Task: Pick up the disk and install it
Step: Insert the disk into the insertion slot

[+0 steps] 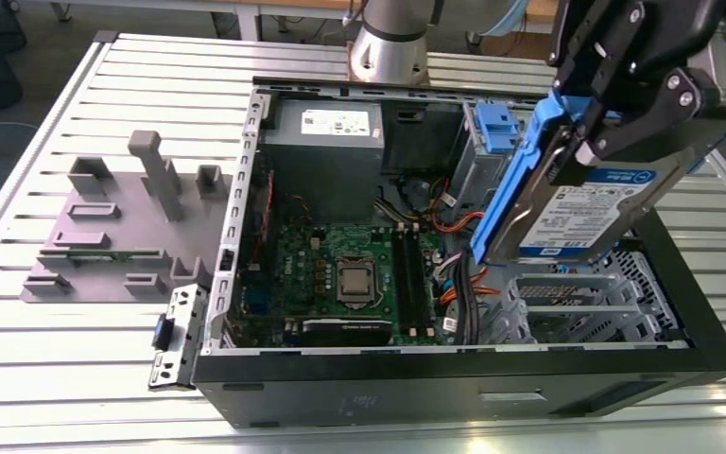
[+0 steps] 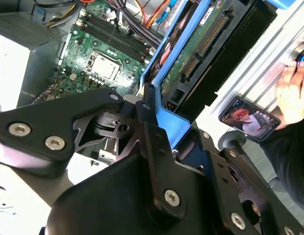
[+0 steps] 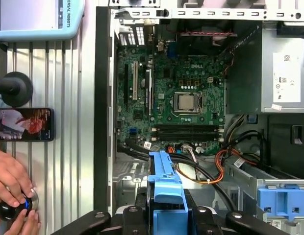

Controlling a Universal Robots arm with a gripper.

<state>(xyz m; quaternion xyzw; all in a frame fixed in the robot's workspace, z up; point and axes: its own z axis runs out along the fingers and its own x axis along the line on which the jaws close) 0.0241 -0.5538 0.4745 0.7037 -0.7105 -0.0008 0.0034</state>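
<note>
The disk [image 1: 586, 210], a silver-grey hard drive with a white-and-blue label in a bright blue frame, hangs tilted on edge above the open computer case [image 1: 464, 367], over the case's end at the exterior view's right. My gripper [image 1: 600, 140] is shut on its upper end. In the second wrist view the disk [image 2: 201, 45] shows its green circuit-board side, with the gripper [image 2: 153, 121] clamped on the blue frame. In the first wrist view the disk's blue frame [image 3: 165, 188] sticks out between the fingers [image 3: 198, 215], above the case interior. The metal drive cage [image 1: 580, 301] lies just below the disk.
The motherboard [image 1: 337, 274] with orange and black cables [image 1: 458, 222] fills the case floor. A grey power-supply box [image 1: 325, 128] and a small blue latch [image 1: 495, 128] sit at the far end. A grey fixture [image 1: 124, 218] stands beside the case. A person's hands [image 3: 12, 183] and a phone [image 3: 24, 125] are on the table.
</note>
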